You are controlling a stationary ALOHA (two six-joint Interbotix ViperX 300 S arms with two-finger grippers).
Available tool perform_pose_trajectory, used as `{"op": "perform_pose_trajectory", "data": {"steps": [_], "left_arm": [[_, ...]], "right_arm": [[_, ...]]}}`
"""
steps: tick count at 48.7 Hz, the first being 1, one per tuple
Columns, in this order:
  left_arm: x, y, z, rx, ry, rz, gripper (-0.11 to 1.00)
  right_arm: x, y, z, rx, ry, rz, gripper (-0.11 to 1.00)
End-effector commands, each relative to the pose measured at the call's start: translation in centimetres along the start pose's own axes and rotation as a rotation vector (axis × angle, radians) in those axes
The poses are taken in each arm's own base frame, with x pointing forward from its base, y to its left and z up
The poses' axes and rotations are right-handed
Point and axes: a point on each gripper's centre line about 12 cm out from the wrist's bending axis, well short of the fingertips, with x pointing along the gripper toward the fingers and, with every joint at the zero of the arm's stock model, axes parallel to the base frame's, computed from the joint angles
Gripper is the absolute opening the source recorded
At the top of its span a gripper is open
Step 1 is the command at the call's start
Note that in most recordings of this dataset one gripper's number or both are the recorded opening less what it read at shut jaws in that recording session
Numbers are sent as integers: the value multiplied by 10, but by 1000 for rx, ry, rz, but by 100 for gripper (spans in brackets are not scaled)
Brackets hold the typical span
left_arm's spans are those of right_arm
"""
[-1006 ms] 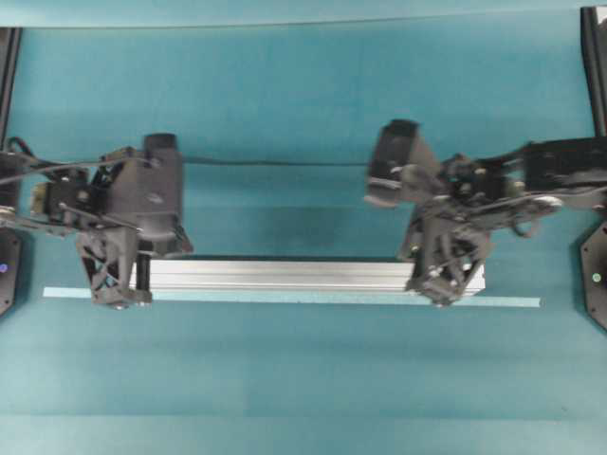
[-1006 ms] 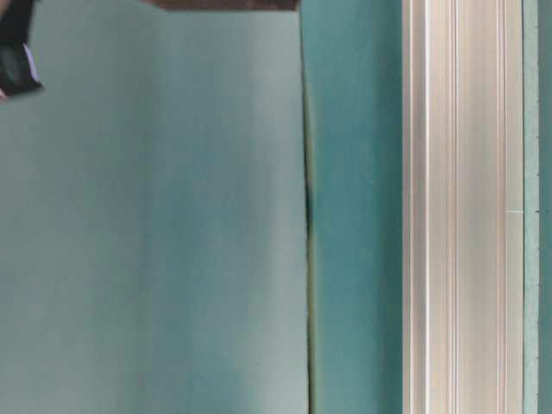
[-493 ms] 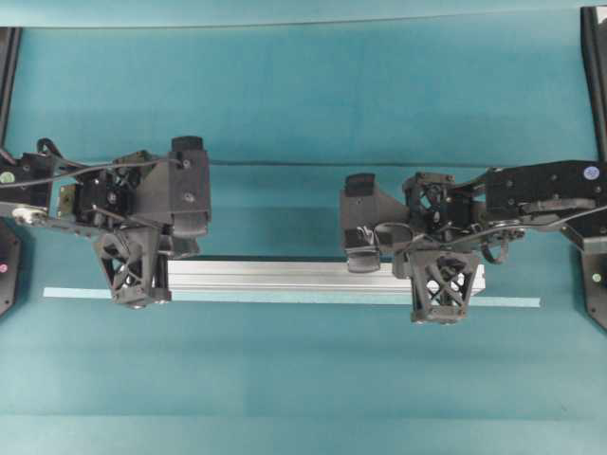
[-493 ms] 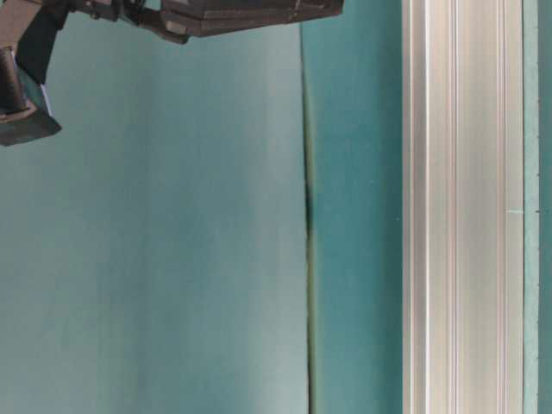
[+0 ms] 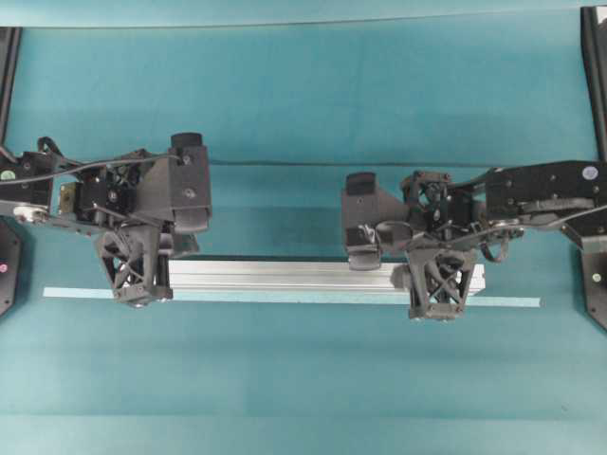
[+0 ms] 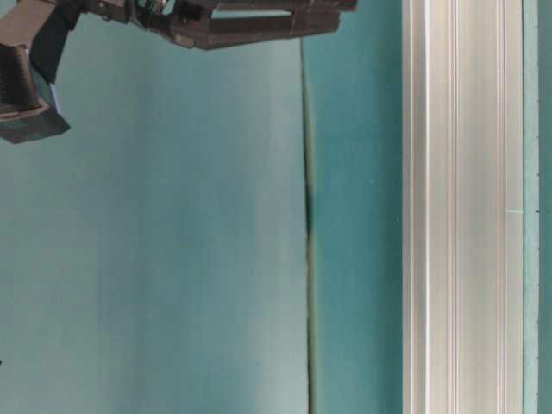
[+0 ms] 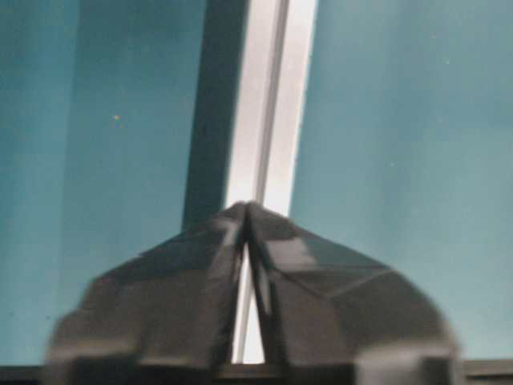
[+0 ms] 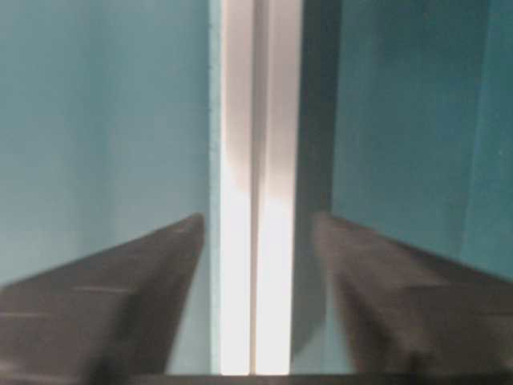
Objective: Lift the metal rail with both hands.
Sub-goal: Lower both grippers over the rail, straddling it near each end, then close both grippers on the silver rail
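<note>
The metal rail (image 5: pixel 285 275) lies flat on the teal mat, running left to right. It shows as a bright grooved bar in the left wrist view (image 7: pixel 272 96), the right wrist view (image 8: pixel 260 120) and the table-level view (image 6: pixel 461 207). My left gripper (image 5: pixel 136 296) is over the rail's left end. Its fingertips touch each other (image 7: pixel 247 207) above the rail, shut and empty. My right gripper (image 5: pixel 436 311) is over the rail's right end. It is open (image 8: pixel 258 218), with one finger on each side of the rail and gaps between fingers and rail.
A thin pale tape strip (image 5: pixel 512 302) runs along the rail's near side and extends past both ends. A fold line (image 6: pixel 308 216) crosses the mat behind the rail. Part of an arm (image 6: pixel 241 17) shows at the top of the table-level view.
The right wrist has turned square across the rail. The left gripper shifted slightly right and the right gripper straightened over the right end. The rail has not moved.
</note>
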Motion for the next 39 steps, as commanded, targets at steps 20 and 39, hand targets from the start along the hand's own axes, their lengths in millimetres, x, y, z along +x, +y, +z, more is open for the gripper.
{"op": "perform_pose_trajectory", "data": {"steps": [20, 39], "left_arm": [[27, -4, -10, 46, 75, 3, 98], [68, -6, -22, 54, 95, -1, 99]], "right_arm": [[15, -1, -2, 3, 9, -3, 96], [40, -4, -14, 7, 5, -10, 96]]}}
